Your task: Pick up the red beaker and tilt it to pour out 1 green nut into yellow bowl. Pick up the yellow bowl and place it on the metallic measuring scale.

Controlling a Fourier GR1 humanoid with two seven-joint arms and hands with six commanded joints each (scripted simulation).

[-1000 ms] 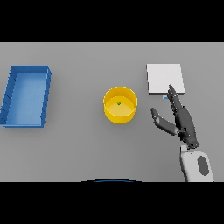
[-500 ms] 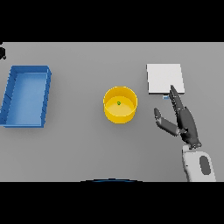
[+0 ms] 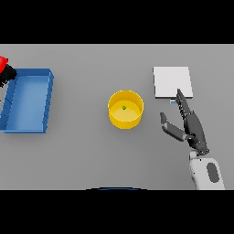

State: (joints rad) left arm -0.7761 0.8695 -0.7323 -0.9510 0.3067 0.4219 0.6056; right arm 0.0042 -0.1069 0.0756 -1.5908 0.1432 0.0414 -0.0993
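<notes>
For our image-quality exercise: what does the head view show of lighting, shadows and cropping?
Head view: flat, even light with no glare; no clear shadow around the bowl; the scale looks plain pale, not shiny; a red object and the dark left robot hand are cut off by the left edge.

Bare worktop (image 3: 82, 155) lies between the right robot hand (image 3: 191, 125) and the yellow bowl (image 3: 125, 109); the scale (image 3: 171, 82) sits just past its fingertips, nothing blocking either path

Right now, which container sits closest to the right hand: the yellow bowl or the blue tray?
The yellow bowl, mid-table just left of the open right hand. The blue tray lies far off at the table's left side.
</notes>
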